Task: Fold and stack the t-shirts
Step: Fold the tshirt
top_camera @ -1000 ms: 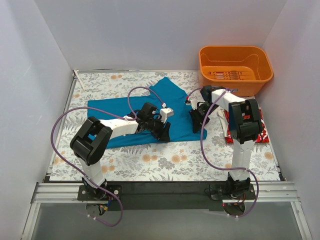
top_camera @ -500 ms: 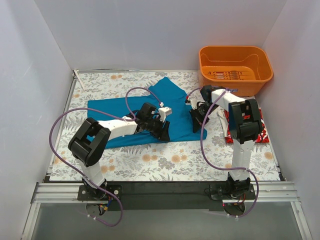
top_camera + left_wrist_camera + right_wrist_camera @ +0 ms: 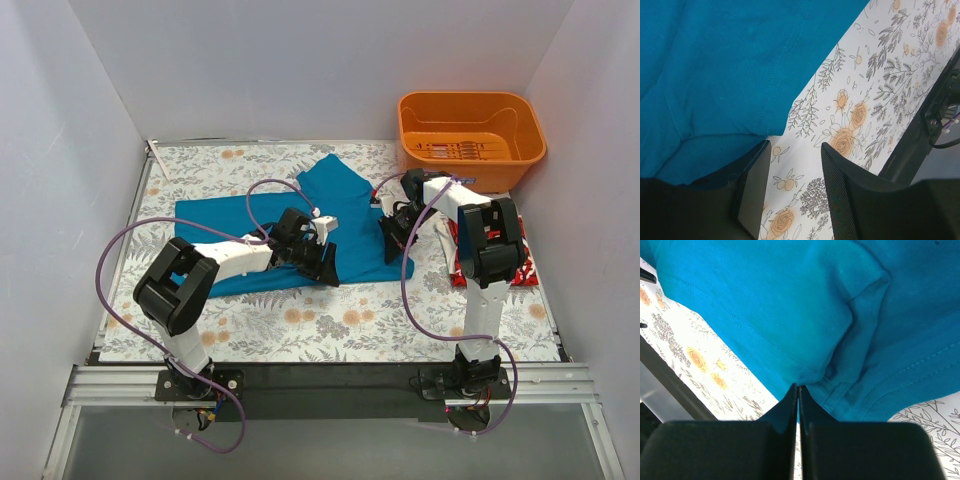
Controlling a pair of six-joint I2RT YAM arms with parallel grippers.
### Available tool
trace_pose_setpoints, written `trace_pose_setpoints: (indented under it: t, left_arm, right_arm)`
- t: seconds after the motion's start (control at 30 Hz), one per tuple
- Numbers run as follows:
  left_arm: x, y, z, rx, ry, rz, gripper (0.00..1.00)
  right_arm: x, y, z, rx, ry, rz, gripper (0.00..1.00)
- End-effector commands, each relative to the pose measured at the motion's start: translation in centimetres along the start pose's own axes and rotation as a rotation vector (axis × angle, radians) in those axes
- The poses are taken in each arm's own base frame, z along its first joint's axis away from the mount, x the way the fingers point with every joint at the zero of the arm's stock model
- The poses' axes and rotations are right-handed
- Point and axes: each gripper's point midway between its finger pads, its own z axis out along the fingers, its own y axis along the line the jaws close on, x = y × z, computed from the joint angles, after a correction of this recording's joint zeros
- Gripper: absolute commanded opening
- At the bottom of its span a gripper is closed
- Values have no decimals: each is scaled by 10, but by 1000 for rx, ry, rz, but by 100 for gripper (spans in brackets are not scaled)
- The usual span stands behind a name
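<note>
Floral tablecloth (image 3: pixel 300 320) bears the teal t-shirt (image 3: pixel 345 195), unfolded. I find right gripper (image 3: pixel 798 390) clamped on its hem, left gripper (image 3: pixel 795 150) parted, empty; left should grip next.

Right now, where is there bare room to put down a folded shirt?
The table is bare along its near edge, between the teal shirt and the black rail, and at the far left behind that shirt. The right side is crowded: orange basket, red shirt, right arm.
</note>
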Motion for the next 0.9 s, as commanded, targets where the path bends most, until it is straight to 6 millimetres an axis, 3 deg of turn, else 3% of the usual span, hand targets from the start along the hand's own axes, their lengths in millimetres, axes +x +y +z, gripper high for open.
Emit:
trace_pose_setpoints:
  t: [0.0,0.5,0.87]
  left_arm:
    - [-3,-5,-3,11,-7,-22,44]
    - [-4,9,11,-12,22,-77,42]
    - [-17,4,12,17,18,-87,25]
  right_arm:
    - [-16,11,-18,-1,-64,-42,1]
    - [-16,14,-19,-8,-67,-48,1]
    - [-13,15,-19,-8,-64,-52,1]
